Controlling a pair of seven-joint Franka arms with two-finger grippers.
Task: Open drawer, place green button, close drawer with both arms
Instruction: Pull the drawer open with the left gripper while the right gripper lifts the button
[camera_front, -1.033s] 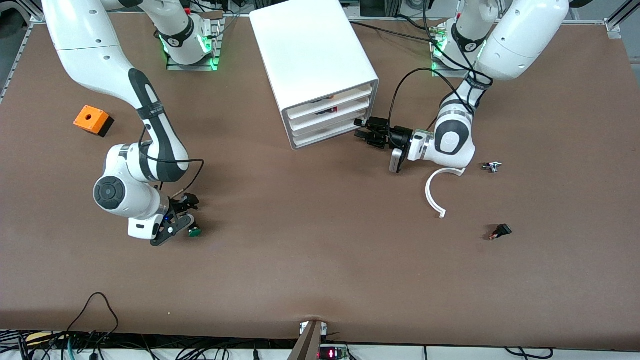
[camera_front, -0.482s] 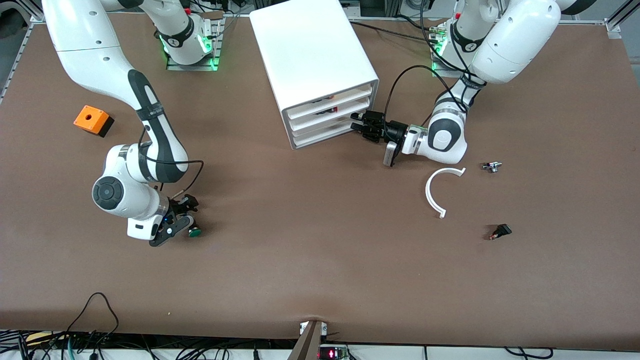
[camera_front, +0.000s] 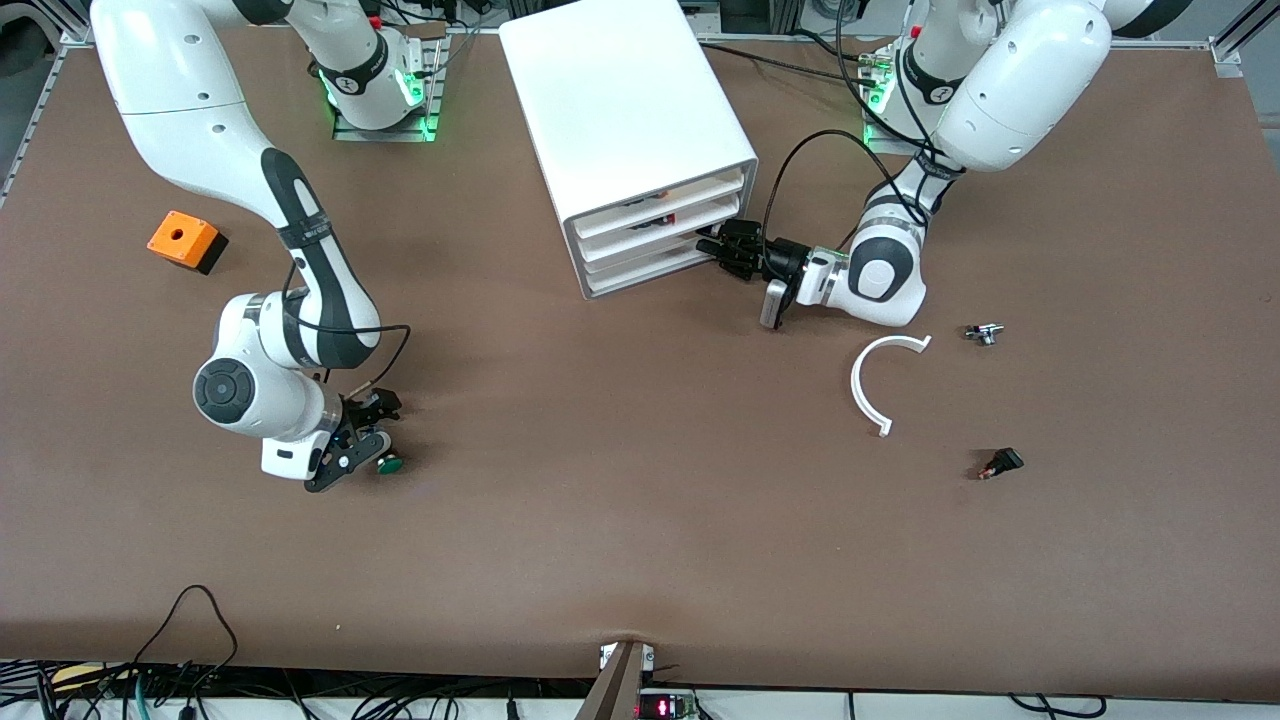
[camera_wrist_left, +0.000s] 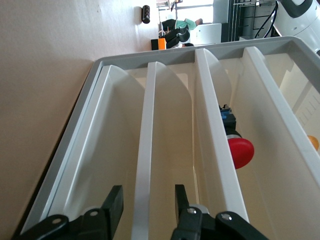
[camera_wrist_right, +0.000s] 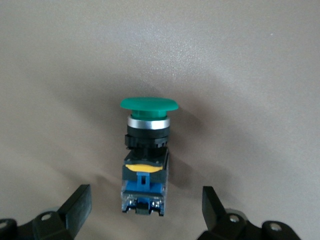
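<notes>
The white cabinet (camera_front: 625, 110) stands at the robots' edge of the table, its four drawers facing the left arm's end. My left gripper (camera_front: 714, 250) is at the drawer (camera_front: 645, 270), the second-lowest one, which sits pushed in. In the left wrist view the gripper (camera_wrist_left: 146, 200) is open, one finger on each side of the drawer's white front lip (camera_wrist_left: 142, 165) with gaps showing. The green-capped button (camera_front: 389, 463) lies on its side on the table. My right gripper (camera_front: 375, 435) is low at it and open. The button's blue body (camera_wrist_right: 145, 187) lies between the spread fingers (camera_wrist_right: 77, 205).
An orange box with a hole (camera_front: 182, 240) sits toward the right arm's end. A white curved strip (camera_front: 870, 385), a small metal part (camera_front: 984, 333) and a small black switch (camera_front: 1000, 463) lie toward the left arm's end. A red button (camera_wrist_left: 241, 152) lies in a higher drawer.
The left gripper has moved in toward the cabinet until its fingers straddle the second-lowest drawer's lip. The right arm has shifted only slightly over the button.
</notes>
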